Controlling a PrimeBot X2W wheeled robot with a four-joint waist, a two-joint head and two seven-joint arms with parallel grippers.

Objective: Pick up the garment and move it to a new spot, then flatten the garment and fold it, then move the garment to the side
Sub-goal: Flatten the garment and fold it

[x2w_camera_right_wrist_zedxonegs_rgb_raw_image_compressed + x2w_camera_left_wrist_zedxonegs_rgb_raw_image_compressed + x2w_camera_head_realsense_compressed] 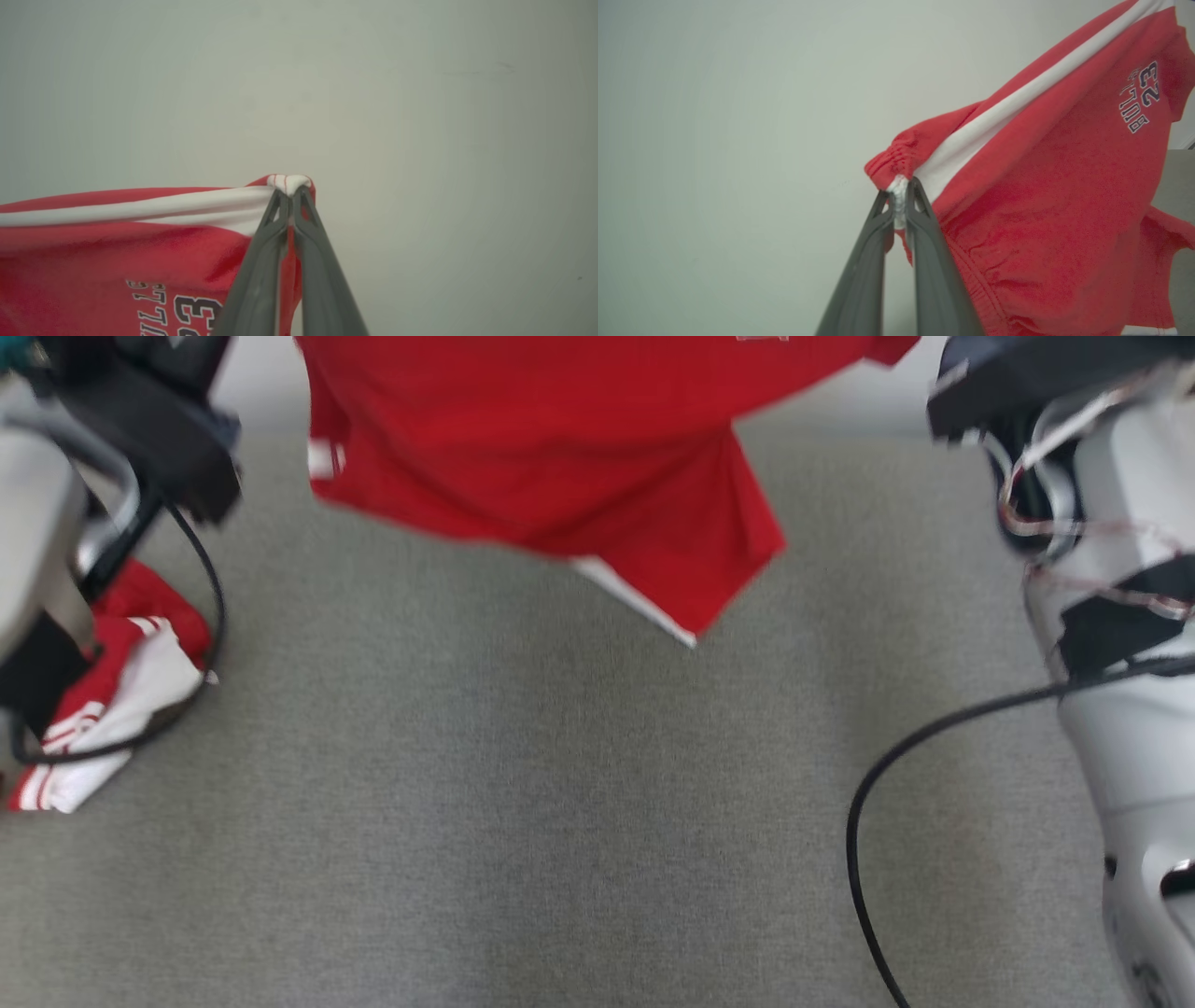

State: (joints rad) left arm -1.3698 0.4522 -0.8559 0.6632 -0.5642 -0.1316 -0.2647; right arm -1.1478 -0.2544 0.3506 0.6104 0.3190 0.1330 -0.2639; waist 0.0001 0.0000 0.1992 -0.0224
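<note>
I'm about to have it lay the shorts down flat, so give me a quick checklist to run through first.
1. Left gripper shut on red shorts: ok.
2. Right gripper shut on the other corner: ok.
3. Shorts spread between both grippers: ok.
4. Middle of grey table bare for landing: ok.
5. Second garment at left, away from landing spot: ok.
6. Black cable at right clear of the table: cannot tell.

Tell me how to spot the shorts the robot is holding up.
Start at the grey table. Above its far side hang the red shorts, pinched by the left gripper and right gripper. Unlike the crumpled red-and-white garment lying left, they show 23.
</note>
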